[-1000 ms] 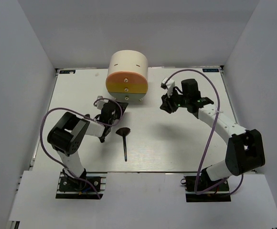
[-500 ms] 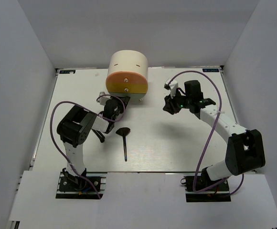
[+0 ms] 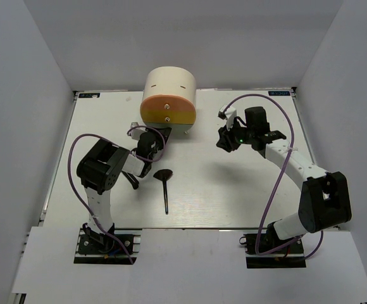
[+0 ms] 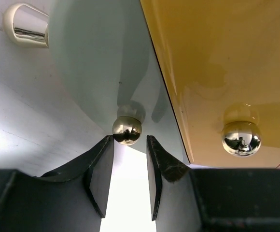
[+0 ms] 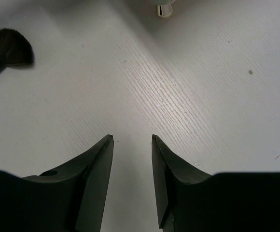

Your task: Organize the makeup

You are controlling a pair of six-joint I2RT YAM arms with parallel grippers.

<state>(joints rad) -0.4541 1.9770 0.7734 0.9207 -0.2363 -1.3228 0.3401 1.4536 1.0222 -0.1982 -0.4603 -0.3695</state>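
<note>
Two grippers, both w/ fingers apart – left gripper (image 4: 129, 139) has its tips flanking a gold knob (image 4: 127, 130) on the round box (image 3: 169, 88), not clamped; right gripper (image 5: 133, 140) hangs over the table (image 3: 234, 190), nothing held. The fan brush (image 3: 165, 190) lies flat in front of the box, nr the left arm.

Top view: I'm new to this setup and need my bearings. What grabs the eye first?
The round cream box with orange and yellow drawer fronts dominates the far middle of the table. The left gripper has its fingers either side of a gold knob on the box's pale lower front, while a black fan brush lies mid-table.
</note>
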